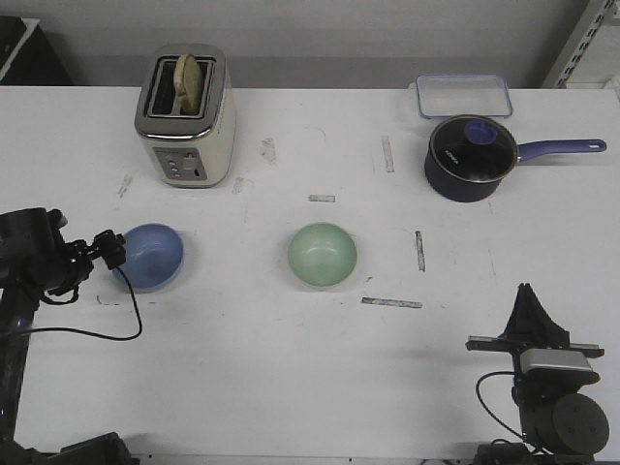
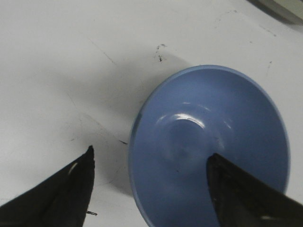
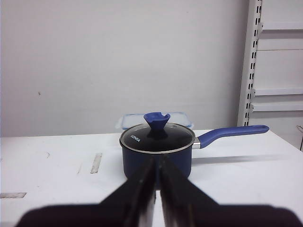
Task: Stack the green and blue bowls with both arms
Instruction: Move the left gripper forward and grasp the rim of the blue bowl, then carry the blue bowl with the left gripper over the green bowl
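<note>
The blue bowl sits upright on the white table at about nine o'clock from the table's middle. The green bowl stands upright near the centre, at three o'clock from the blue one and well apart from it.

The left gripper is at the blue bowl's nine o'clock edge. In the left wrist view its fingers are spread wide, one over the bare table outside the rim, the other over the bowl's inside; whether either touches the bowl cannot be told.

The right gripper sits at about four o'clock from the green bowl, far from both bowls, its fingers pressed together with only a thin slit between them.

At two o'clock from the green bowl stands a dark navy saucepan with a glass lid, its handle pointing to three o'clock; a clear lidded container lies just behind it. A cream toaster with bread in its slots stands at twelve o'clock from the blue bowl.
</note>
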Action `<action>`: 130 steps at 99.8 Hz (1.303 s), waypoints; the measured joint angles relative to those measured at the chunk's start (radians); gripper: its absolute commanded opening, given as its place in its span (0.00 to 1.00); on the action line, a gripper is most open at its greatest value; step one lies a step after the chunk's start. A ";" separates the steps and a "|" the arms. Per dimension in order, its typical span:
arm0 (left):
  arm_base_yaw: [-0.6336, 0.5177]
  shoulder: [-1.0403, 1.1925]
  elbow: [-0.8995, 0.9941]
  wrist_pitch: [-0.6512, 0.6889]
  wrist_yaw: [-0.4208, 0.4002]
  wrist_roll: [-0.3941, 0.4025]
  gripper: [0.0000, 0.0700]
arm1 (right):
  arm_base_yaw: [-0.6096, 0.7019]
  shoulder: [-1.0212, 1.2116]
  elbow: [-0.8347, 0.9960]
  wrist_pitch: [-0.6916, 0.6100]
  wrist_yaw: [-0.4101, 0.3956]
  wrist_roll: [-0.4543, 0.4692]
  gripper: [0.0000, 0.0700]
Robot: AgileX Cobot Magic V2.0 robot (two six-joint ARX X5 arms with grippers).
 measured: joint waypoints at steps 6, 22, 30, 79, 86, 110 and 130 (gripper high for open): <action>0.000 0.026 0.000 0.001 0.000 0.000 0.65 | 0.000 0.000 0.000 0.000 0.000 0.000 0.01; 0.000 0.105 0.000 0.008 0.000 0.000 0.64 | 0.000 0.000 0.000 0.000 0.000 0.000 0.01; 0.000 0.137 0.000 0.014 0.000 0.000 0.62 | 0.000 0.000 0.000 0.000 0.000 0.000 0.01; -0.003 0.188 0.000 0.041 -0.049 0.001 0.00 | 0.000 0.000 0.000 0.000 0.000 -0.002 0.01; -0.006 0.188 0.000 0.042 -0.050 0.001 0.00 | 0.000 0.000 0.000 0.000 0.000 -0.002 0.01; -0.056 0.191 0.049 -0.019 -0.053 -0.005 0.00 | 0.000 0.000 0.000 0.000 0.000 -0.002 0.01; -0.145 0.191 0.181 -0.093 -0.053 -0.027 0.00 | 0.000 0.000 0.000 0.000 0.000 -0.002 0.01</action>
